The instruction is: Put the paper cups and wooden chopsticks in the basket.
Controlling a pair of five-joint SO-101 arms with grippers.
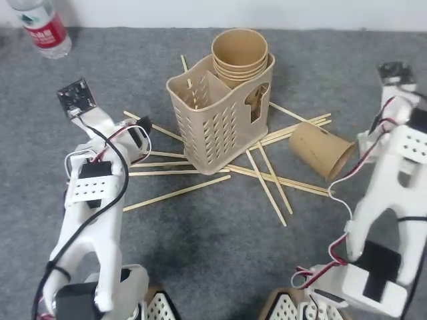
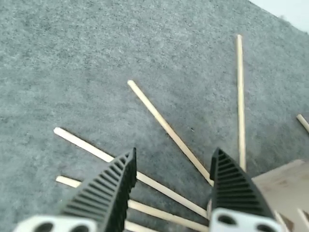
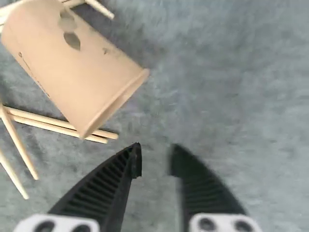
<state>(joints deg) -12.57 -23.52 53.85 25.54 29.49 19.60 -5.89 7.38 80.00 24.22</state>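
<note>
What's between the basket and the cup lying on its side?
Wooden chopsticks lie between the basket and the tipped cup, in the high view.

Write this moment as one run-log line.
left gripper: open, above chopsticks | right gripper: open, beside fallen cup | basket: holds stacked cups

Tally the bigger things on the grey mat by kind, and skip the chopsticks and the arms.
Basket: 1
Stack of paper cups in the basket: 1 (number of cups in it unclear)
Loose paper cup lying on its side: 1
Plastic bottle: 1
Total: 4
</note>
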